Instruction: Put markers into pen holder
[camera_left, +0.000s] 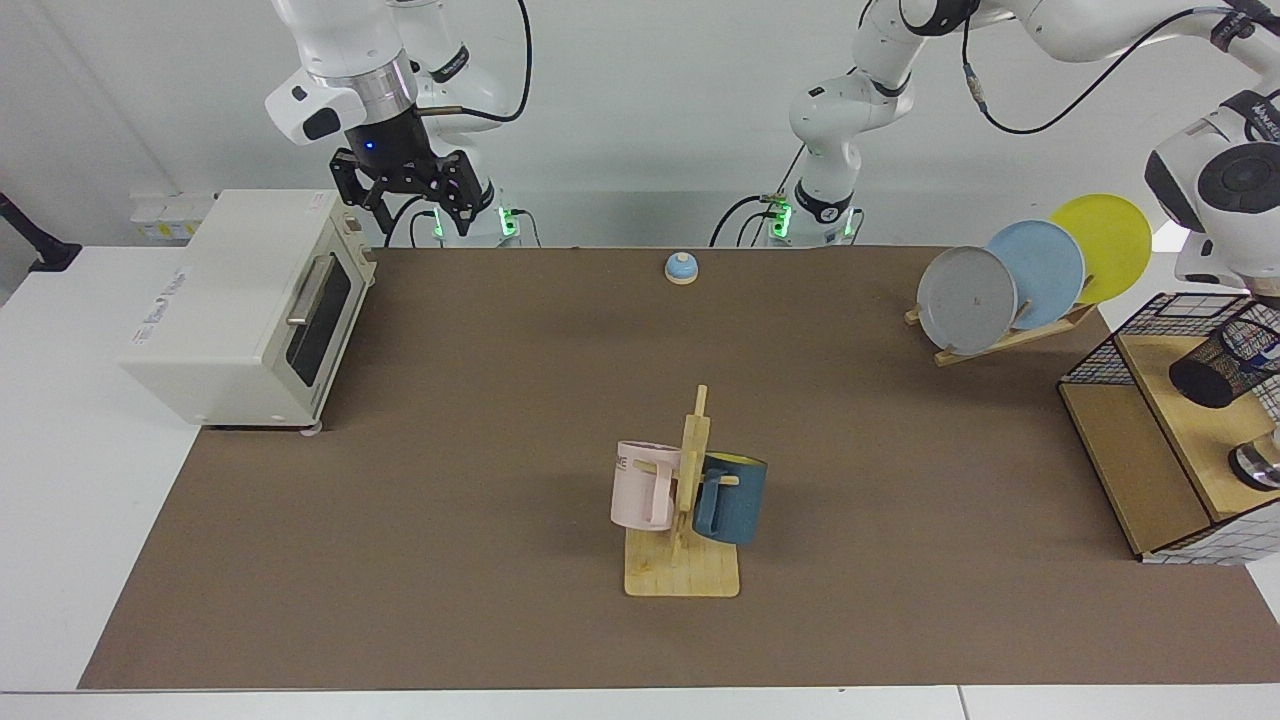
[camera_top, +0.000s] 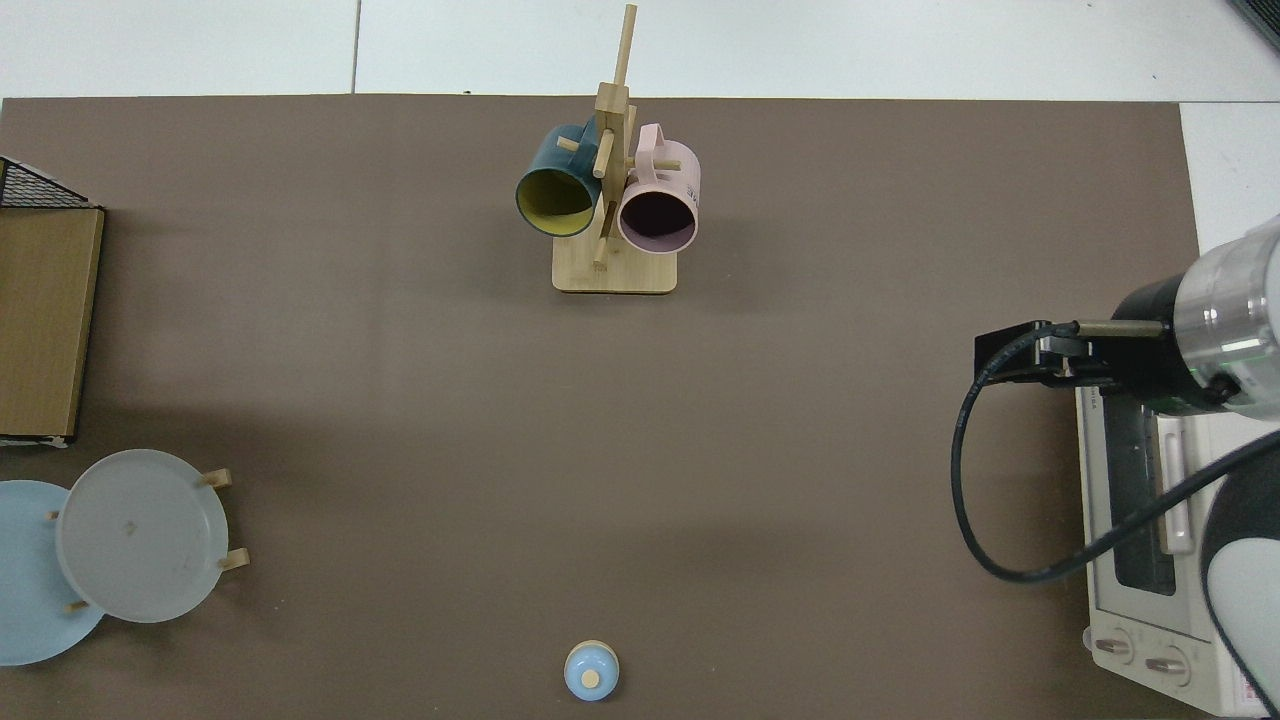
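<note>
The pen holder (camera_left: 1228, 364), a black wire-mesh cup, stands on the upper wooden shelf at the facing view's right edge. Through its mesh a bit of white and blue, apparently the marker (camera_left: 1267, 353), shows right at the frame's edge. The left arm's wrist (camera_left: 1228, 190) hangs just above the cup, and its gripper is cut off by that edge. Far away, my right gripper (camera_left: 405, 193) hangs open and empty above the toaster oven's back corner. The top view shows neither the cup nor the marker.
A boxy wire frame with wooden shelves (camera_left: 1135, 460) holds the cup and a shiny metal round thing (camera_left: 1258, 465). Beside it stands a plate rack (camera_left: 1010, 335) with three plates. A mug tree (camera_left: 685, 520) with two mugs stands mid-table, a small bell (camera_left: 681, 267) at the back, and a toaster oven (camera_left: 240, 310) beside the right arm.
</note>
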